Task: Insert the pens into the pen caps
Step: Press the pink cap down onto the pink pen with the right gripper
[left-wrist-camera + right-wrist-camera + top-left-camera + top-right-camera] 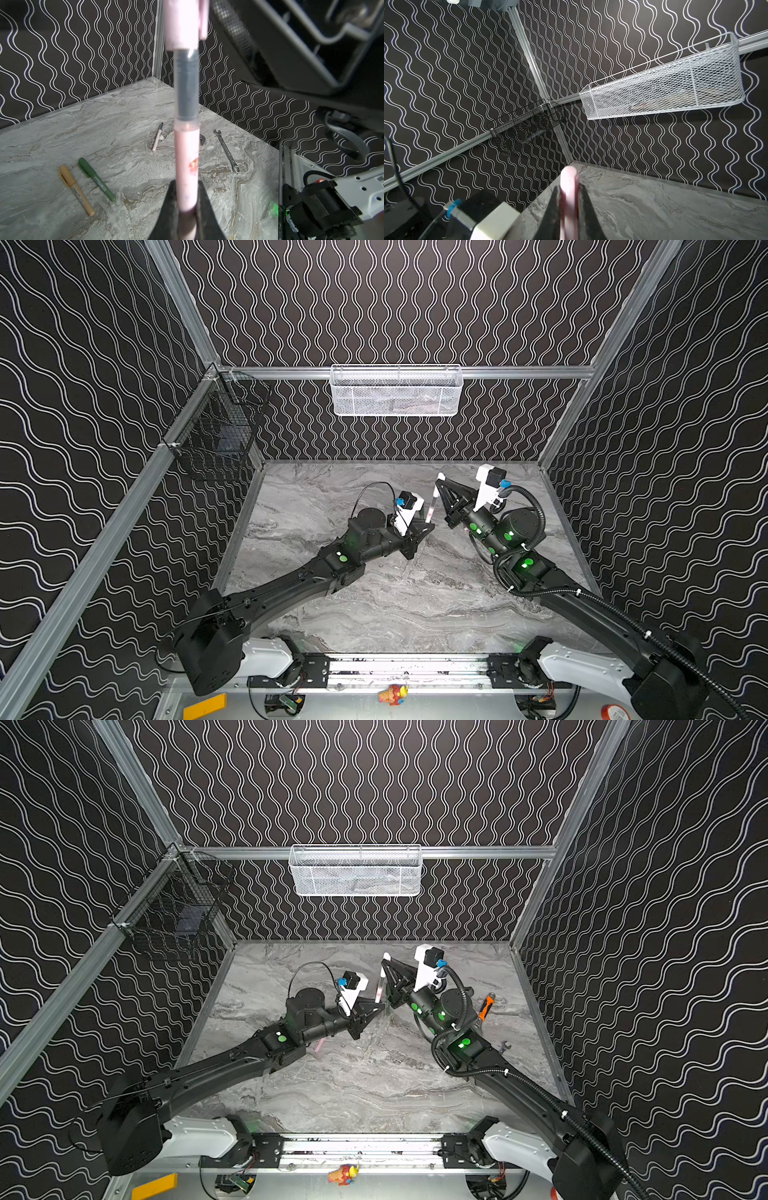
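We saw a grey marbled table across the lower middle of both top views. In a top view a pink pen lay left of centre, partly hidden, and an orange-handled tool and a spanner lay at the right. The left wrist view showed a tan pen and a green pen lying side by side, both capped.

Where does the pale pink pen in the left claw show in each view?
In a top view: pink pen upright just right of middle, held by the left claw.
In a top view: same, at the middle.
Left wrist: fills the middle, top end inside the pink cap.
Right wrist: pen not seen; only the cap in the right claw.
Shared: marble tabletop, in all four.
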Robot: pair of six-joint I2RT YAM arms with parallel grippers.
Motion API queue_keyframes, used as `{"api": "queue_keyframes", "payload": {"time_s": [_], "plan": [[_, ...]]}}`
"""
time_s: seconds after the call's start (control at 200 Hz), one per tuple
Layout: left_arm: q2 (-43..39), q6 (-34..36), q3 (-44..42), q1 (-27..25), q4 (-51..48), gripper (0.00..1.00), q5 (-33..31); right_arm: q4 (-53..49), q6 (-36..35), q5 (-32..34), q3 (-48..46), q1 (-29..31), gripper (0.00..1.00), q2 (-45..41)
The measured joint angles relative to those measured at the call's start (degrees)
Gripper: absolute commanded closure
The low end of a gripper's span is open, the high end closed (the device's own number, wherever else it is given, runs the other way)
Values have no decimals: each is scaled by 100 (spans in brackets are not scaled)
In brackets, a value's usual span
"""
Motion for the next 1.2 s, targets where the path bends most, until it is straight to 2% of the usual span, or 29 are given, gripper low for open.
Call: {"api": "queue_keyframes", "payload": {"time_s": [1.196], "plan": [[-90,-7,-109,-15,103,100,-15,262,542,-431,-98,-254,92,39]]}}
